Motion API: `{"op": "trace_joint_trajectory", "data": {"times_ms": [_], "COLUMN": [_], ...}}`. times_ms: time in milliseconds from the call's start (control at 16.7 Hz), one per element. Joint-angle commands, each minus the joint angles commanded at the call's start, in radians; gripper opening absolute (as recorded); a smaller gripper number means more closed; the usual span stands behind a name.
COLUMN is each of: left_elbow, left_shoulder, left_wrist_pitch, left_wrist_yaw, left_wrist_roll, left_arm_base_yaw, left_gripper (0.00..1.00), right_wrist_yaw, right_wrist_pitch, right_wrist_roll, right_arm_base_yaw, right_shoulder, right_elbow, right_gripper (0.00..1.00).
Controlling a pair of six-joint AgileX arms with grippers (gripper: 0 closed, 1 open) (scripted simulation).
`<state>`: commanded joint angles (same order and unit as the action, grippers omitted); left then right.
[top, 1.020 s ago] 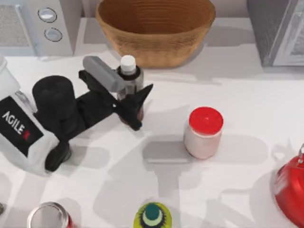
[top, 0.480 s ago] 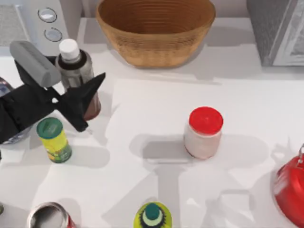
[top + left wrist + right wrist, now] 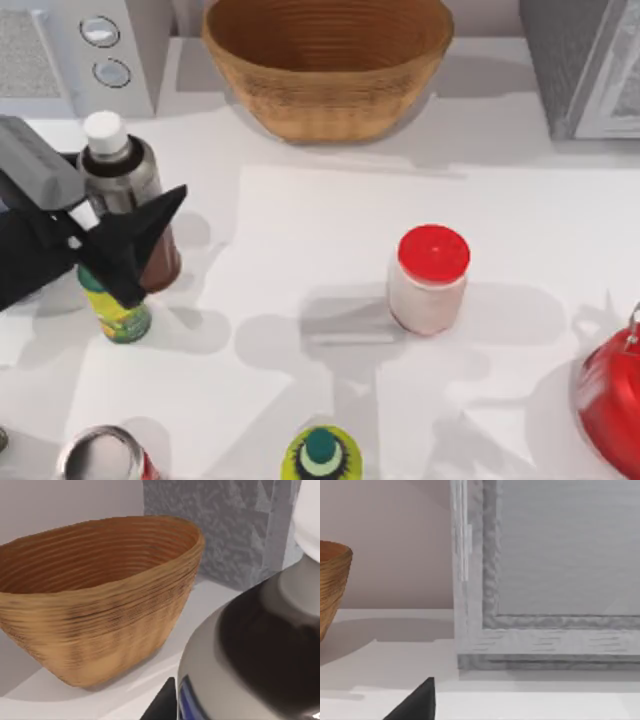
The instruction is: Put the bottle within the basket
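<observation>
My left gripper [image 3: 112, 212] is shut on the bottle [image 3: 122, 185], a slim dark brown one with a white cap and a grey label. It holds the bottle upright at the table's left side, partly over a short yellow-green bottle [image 3: 117, 310]. The tan wicker basket [image 3: 340, 100] stands at the back centre, well to the right of the held bottle and farther back. In the left wrist view the bottle [image 3: 250, 645] looms close, with the basket [image 3: 100, 605] behind it. A dark part of my right gripper [image 3: 417, 702] shows in the right wrist view, beside the basket's edge [image 3: 330, 585].
A white jar with a red lid [image 3: 430, 278] stands mid-table. A red kettle [image 3: 612, 395] is at the right edge, and a can [image 3: 100, 455] and a green-capped bottle [image 3: 320, 455] are at the front. Grey appliances stand at the back left [image 3: 80, 50] and back right [image 3: 585, 60].
My left gripper carried the bottle leftward and toward the front, away from the basket. The arm has drawn partly off the left edge, uncovering part of the yellow-green bottle.
</observation>
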<state>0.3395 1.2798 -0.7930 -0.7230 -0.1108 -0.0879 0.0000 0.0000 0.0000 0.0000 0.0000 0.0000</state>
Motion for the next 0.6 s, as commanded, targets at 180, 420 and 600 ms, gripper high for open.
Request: {"op": "trace_joint_trajectory", "data": {"times_ms": [180,420,600], "left_elbow": [0.015,0.159,0.371], "left_shoulder": [0.012,0.113,0.254], "left_wrist_pitch": [0.000,0.042,0.110], "left_wrist_yaw": [0.012,0.149,0.345], "left_wrist_roll": [0.000,0.018,0.029], "left_arm_base_yaw": [-0.012,-0.089,-0.175], "left_gripper": [0.00,0.00,0.00], "right_wrist_yaw": [0.000,0.000,0.000], "right_wrist_pitch": [0.000,0.000,0.000], "right_wrist_roll": [0.000,0.000,0.000], "right_arm_base_yaw": [0.000,0.000,0.000], "right_shoulder": [0.000,0.000,0.000], "right_elbow": [0.000,0.000,0.000], "right_gripper": [1.00,1.00,1.00]}}
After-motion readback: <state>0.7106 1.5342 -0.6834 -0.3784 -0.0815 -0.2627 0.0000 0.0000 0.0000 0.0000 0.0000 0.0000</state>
